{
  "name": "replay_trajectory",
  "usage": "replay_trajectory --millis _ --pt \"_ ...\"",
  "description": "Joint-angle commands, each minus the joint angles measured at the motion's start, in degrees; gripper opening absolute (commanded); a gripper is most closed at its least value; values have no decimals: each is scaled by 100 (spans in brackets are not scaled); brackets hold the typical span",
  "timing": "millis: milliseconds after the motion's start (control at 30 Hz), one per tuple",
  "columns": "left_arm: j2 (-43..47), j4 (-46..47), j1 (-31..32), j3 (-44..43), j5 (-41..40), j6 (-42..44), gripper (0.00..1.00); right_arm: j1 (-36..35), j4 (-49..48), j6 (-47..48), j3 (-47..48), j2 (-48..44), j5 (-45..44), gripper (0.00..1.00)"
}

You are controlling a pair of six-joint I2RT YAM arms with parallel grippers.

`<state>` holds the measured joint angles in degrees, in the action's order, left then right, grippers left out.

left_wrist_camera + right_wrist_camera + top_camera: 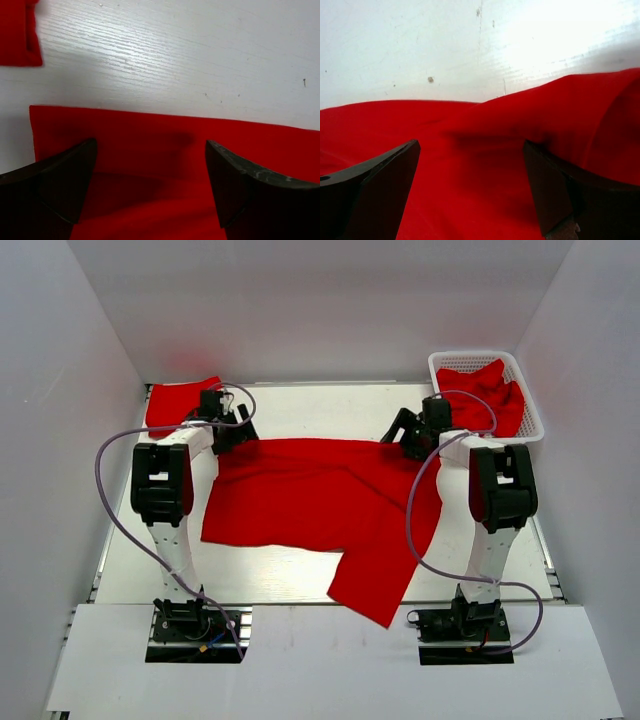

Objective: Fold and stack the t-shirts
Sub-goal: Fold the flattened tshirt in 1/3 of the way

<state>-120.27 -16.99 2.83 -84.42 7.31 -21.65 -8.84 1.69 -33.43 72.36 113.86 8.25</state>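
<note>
A bright red t-shirt (320,502) lies spread across the middle of the white table, one part hanging over the near edge. My left gripper (228,428) is open above its far left corner; in the left wrist view the shirt (165,150) lies flat between the fingers (65,175). My right gripper (412,440) is open above the far right edge, where the cloth (485,165) bulges up in a fold. A folded red shirt (180,400) lies at the far left; its corner shows in the left wrist view (17,35). More red shirts (495,390) sit in the basket.
A white lattice basket (528,405) stands at the far right corner. White walls enclose the table on three sides. Purple cables loop beside each arm.
</note>
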Motion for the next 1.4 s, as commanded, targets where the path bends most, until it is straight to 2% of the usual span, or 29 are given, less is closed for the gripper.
replay_trajectory --millis 0,100,233,333,467,600,767,967,1033,1133,1367 --pt "3 -551 -55 217 -581 -94 100 207 498 494 390 470 -27 90" --pt "-303 -612 -55 -310 -643 -94 100 207 788 1231 840 803 177 90" --pt "-822 -551 -55 -1171 -380 -41 100 295 956 1532 1533 1067 342 90" --pt "-1164 -377 -55 -1401 -204 -41 100 339 1192 1822 2147 1419 624 90" --pt "-1629 -409 -55 -1989 -204 -41 100 383 1456 2235 2871 1954 827 90" --pt "-1772 -630 -55 -2526 -318 -41 100 436 1755 2437 3434 2026 924 90" --pt "-1272 -306 -55 -2272 -178 -41 100 436 1720 2569 3312 1473 985 90" --pt "-587 -409 -55 -2272 -46 143 100 383 1790 2789 3040 586 1353 90" --pt "-358 -480 -55 -2062 -107 143 100 374 1729 2772 2846 296 1469 90" --pt "47 -112 -55 -1429 -37 143 100 348 1528 2693 2416 -3 1486 90" --pt "-206 -58 -55 -1094 323 143 100 357 1334 2421 1818 -93 1627 90"
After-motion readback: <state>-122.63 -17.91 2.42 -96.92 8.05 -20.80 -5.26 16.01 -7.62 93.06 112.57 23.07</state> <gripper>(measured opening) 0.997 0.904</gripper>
